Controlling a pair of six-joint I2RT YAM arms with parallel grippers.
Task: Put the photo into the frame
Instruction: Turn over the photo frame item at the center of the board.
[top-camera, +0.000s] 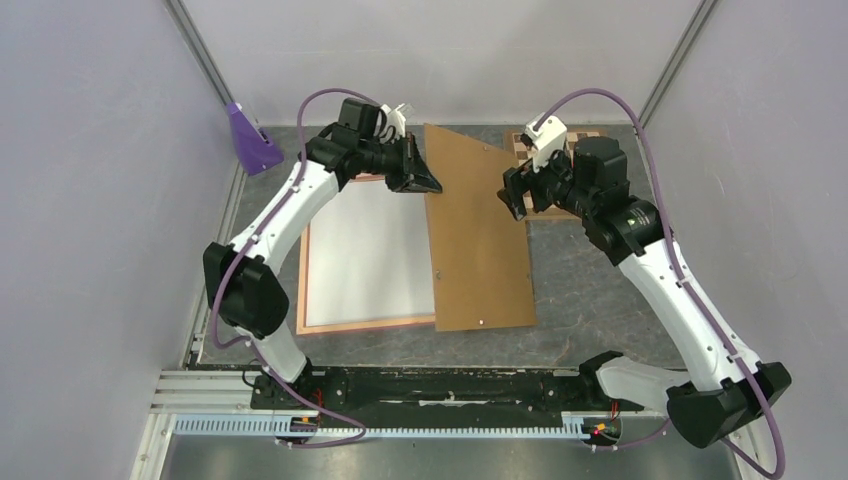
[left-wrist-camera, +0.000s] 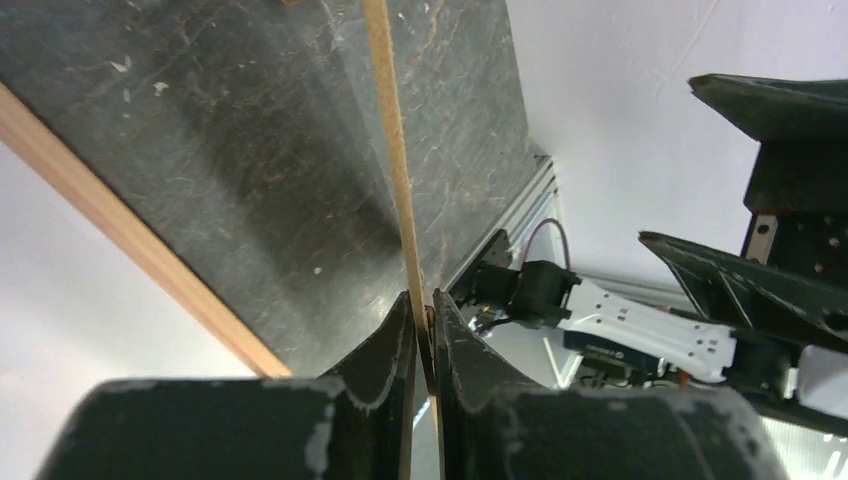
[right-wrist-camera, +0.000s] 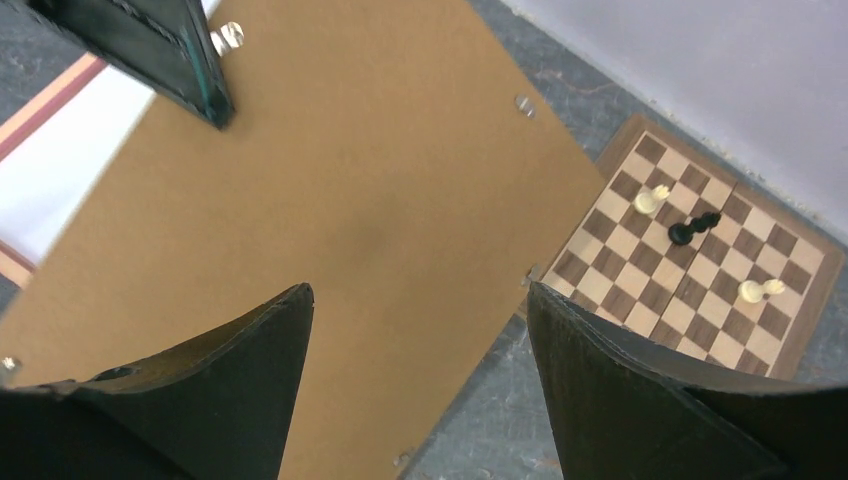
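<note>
Grey marbled tabletop (top-camera: 580, 290) (scuffed) under frame (top-camera: 370, 323), pale walls (top-camera: 90, 200)

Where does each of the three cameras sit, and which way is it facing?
Top external: fixed above and behind the bases, looking down at the table; both arms show, left tool pinching the backing board, right tool open.
Left wrist: on the left arm, looking past its shut fingers along the board's edge; the right arm shows.
Right wrist: on the right arm, looking between its open fingers at the board and chessboard.
Shared: top and right wrist both show the chessboard and left tool.
</note>
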